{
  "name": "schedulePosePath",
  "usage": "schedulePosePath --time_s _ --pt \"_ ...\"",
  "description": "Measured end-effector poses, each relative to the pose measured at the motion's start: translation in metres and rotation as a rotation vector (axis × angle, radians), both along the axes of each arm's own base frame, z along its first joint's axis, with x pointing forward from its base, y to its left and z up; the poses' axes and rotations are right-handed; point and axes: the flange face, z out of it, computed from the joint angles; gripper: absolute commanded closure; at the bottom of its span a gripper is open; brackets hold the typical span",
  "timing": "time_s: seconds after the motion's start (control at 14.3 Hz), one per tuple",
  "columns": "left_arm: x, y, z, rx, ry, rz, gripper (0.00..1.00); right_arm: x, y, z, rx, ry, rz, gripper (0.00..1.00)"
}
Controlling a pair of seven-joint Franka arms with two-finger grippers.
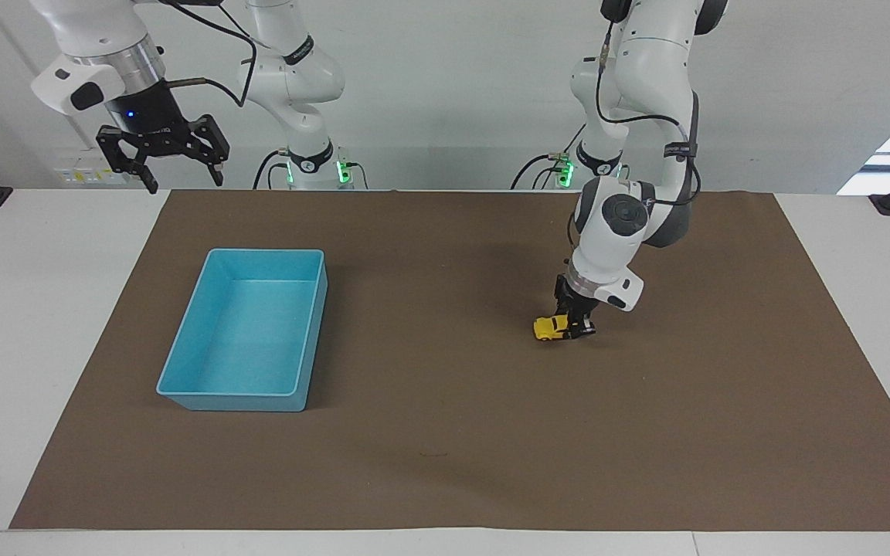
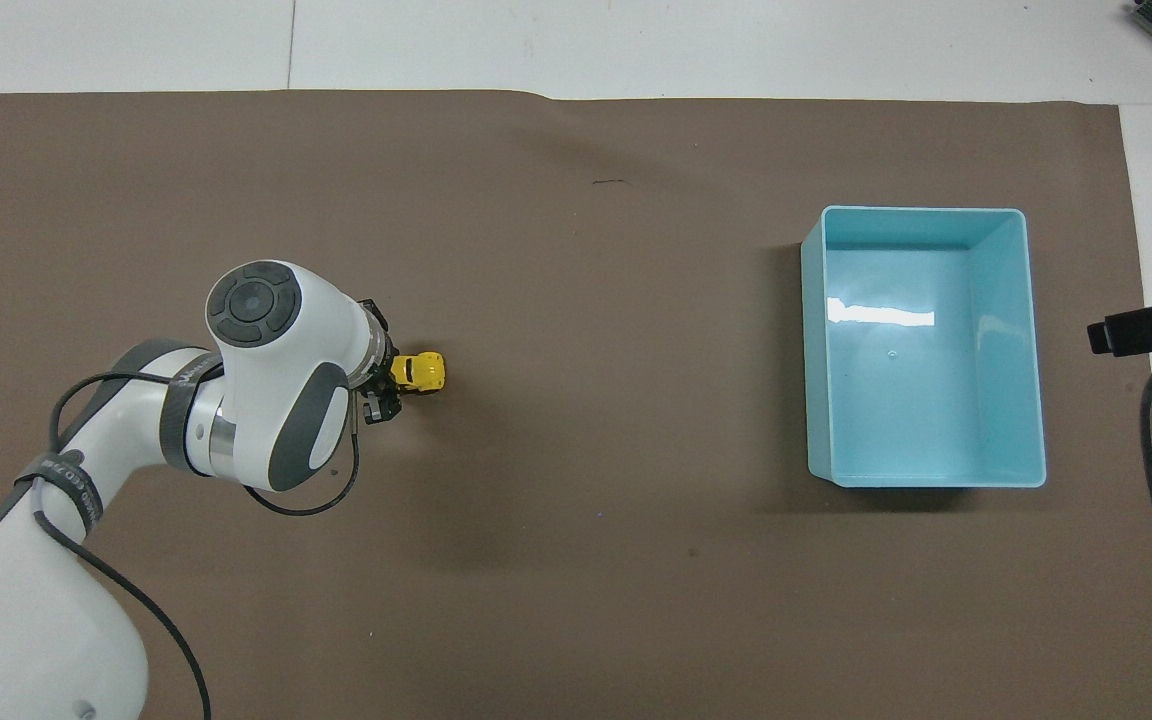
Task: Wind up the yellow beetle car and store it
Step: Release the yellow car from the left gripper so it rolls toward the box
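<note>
- So the left gripper is right down at the brown mat, fingers clamped on the tail end of the yellow beetle car. From above you can only just see the gripper poking out from under the arm's fat white wrist.
- The little car sticks out of the gripper toward the right arm's end of the table. It's sitting low on the mat, looks like wheels down, but honestly I can't tell whether all of them are actually touching.
- In the top-down view the car is a tiny yellow blob right at the gripper tip, nose pointing toward the bin.
- The light-blue bin is well apart from that gripper, off toward the right arm's end of the table. Nothing in it, just a glare streak on the floor of it in the overhead shot.
- The right gripper hangs high up over the white table edge by the mat's corner, fingers spread wide, holding nothing. That arm is just waiting.
- There's a small dark scuff on the mat, farther from the robots than the car.
</note>
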Motion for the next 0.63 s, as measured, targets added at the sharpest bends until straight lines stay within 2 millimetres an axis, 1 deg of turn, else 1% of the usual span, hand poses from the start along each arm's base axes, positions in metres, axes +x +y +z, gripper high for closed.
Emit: schedulePosePath --time_s 0.28,0.56,0.63 --pt "0.005 0.008 -0.003 0.011 0.020 -0.014 0.00 0.000 0.000 0.000 0.000 0.000 0.000 0.00" --pt "0.018 0.006 0.021 0.007 0.017 -0.017 0.00 0.000 0.000 0.000 0.000 0.000 0.000 0.00" --pt "0.020 0.006 0.025 0.006 0.014 -0.019 0.00 0.000 0.000 0.000 0.000 0.000 0.000 0.00"
